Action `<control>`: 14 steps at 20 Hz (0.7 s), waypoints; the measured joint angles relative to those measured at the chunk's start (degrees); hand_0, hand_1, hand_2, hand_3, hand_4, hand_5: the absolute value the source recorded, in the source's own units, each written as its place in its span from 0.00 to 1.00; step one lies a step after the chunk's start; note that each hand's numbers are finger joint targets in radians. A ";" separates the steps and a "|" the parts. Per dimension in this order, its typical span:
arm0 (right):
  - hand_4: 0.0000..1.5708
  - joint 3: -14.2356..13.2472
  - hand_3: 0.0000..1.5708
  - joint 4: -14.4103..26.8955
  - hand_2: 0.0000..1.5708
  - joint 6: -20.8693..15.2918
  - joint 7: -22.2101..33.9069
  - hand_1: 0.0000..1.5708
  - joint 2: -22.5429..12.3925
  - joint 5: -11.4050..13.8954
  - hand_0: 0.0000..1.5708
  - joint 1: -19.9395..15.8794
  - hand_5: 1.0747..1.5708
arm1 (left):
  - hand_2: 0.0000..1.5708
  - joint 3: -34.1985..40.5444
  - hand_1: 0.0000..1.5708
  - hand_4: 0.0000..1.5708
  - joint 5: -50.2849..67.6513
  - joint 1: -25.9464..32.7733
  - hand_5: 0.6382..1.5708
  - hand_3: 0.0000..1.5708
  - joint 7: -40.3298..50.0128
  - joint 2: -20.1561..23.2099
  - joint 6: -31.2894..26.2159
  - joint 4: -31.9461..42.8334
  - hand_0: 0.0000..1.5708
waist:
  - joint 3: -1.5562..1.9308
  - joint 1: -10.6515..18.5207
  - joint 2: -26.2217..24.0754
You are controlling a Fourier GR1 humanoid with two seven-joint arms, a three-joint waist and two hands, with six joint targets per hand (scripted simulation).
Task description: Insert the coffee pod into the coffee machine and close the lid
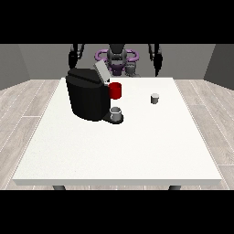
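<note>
A black coffee machine (87, 95) stands on the white table (119, 151), left of centre. Its grey lid (101, 73) is tilted up and open. A small grey coffee pod (155, 98) stands upright on the table to the machine's right, well apart from it. A grey cup (116, 113) sits on the machine's tray at its front right. Both hands hang beyond the table's far edge, away from every object: the hand at the view's left (71, 60) behind the machine, the hand at the view's right (158, 67) behind the pod. Neither holds anything.
A red pod holder is fixed to the machine's side, above the grey cup. The robot's torso (118, 59) is at the far edge. Bare white tabletop stretches from the machine to the near edge.
</note>
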 measured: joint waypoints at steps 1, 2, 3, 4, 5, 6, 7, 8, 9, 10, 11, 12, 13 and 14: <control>0.08 -0.43 0.00 0.36 0.00 0.07 0.42 0.00 -0.29 -0.15 0.00 -0.57 1.00 | 0.00 -0.32 0.00 0.19 0.06 0.14 1.00 0.00 -0.39 -0.30 -0.27 0.13 0.00 | 0.34 0.35 -0.17; 0.08 -0.69 0.00 0.53 0.00 0.09 1.14 0.00 -0.39 -0.31 0.00 -0.92 1.00 | 0.00 -0.12 0.00 0.19 0.33 0.10 1.00 0.00 -1.06 -0.28 -0.65 0.49 0.00 | 0.62 0.49 -0.46; 0.08 -0.40 0.00 0.51 0.00 0.04 1.36 0.00 -0.23 0.00 0.00 -0.93 1.00 | 0.00 0.43 0.00 0.19 0.66 -0.35 1.00 0.00 -1.81 -0.12 -0.99 1.13 0.00 | 0.83 0.36 -0.75; 0.08 -0.24 0.00 0.74 0.00 0.29 0.92 0.00 -0.10 0.03 0.00 -0.08 1.00 | 0.00 1.21 0.00 0.19 1.31 -0.48 1.00 0.00 -2.03 0.39 -1.55 1.19 0.00 | 0.99 0.26 -1.29; 0.08 -0.49 0.00 0.54 0.00 0.88 1.38 0.00 -0.38 -0.51 0.00 0.32 1.00 | 0.00 2.20 0.00 0.19 2.32 -0.18 1.00 0.00 -2.79 1.34 -2.86 1.32 0.00 | 1.13 0.38 -1.91; 0.08 -0.62 0.00 0.82 0.00 0.96 1.58 0.00 -0.37 -0.60 0.00 0.73 1.00 | 0.00 2.48 0.00 0.19 2.75 0.37 1.00 0.00 -3.65 1.76 -3.78 1.01 0.00 | 1.23 0.74 -2.51; 0.07 -1.08 0.00 1.07 0.00 -0.73 0.04 0.00 0.81 -0.23 0.00 1.30 1.00 | 0.00 2.66 0.00 0.17 3.36 0.76 1.00 0.00 -4.31 1.92 -4.50 0.57 0.00 | 1.32 0.86 -3.15; 0.06 -2.23 0.00 1.28 0.00 -1.89 -1.28 0.00 1.52 -0.72 0.00 1.19 1.00 | 0.00 2.97 0.00 0.18 3.83 1.06 1.00 0.00 -5.23 2.15 -5.16 0.41 0.00 | 1.39 0.98 -3.34; 0.06 -2.93 0.00 1.25 0.00 -2.60 -2.01 0.00 1.80 -0.89 0.00 1.20 1.00 | 0.00 3.15 0.00 0.17 3.88 1.26 1.00 0.00 -5.90 2.09 -5.26 0.42 0.00 | 1.44 0.87 -3.59; 0.12 -2.45 0.00 1.32 0.00 -4.17 -3.25 0.00 2.68 -0.52 0.00 1.80 1.00 | 0.00 3.48 0.00 0.15 4.22 1.59 1.00 0.00 -6.43 2.50 -5.99 0.52 0.00 | 1.46 0.93 -3.88; 0.09 -3.20 0.00 1.56 0.00 -4.64 -3.90 0.00 2.86 -0.96 0.00 1.55 1.00 | 0.00 3.21 0.00 0.17 3.47 2.24 1.00 0.00 -7.37 2.62 -6.19 0.64 0.00 | 1.51 1.10 -3.89; 0.14 -3.27 0.00 1.41 0.00 -4.97 -4.17 0.00 3.17 -1.03 0.00 1.39 1.00 | 0.00 3.40 0.00 0.20 2.62 2.03 1.00 0.00 -8.22 3.01 -6.15 1.33 0.00 | 1.52 0.77 -3.74; 0.17 -3.13 0.00 1.25 0.00 -5.32 -4.13 0.00 3.59 -1.03 0.00 1.32 1.00 | 0.00 3.50 0.00 0.20 1.97 1.86 1.00 0.00 -8.17 3.75 -6.40 1.37 0.00 | 1.53 0.71 -3.92; 0.14 -3.44 0.00 1.70 0.00 -5.46 -4.84 0.00 3.73 -1.21 0.00 1.19 1.00 | 0.00 3.44 0.00 0.14 1.24 1.63 1.00 0.00 -8.22 4.36 -6.66 1.29 0.00 | 1.55 0.74 -3.82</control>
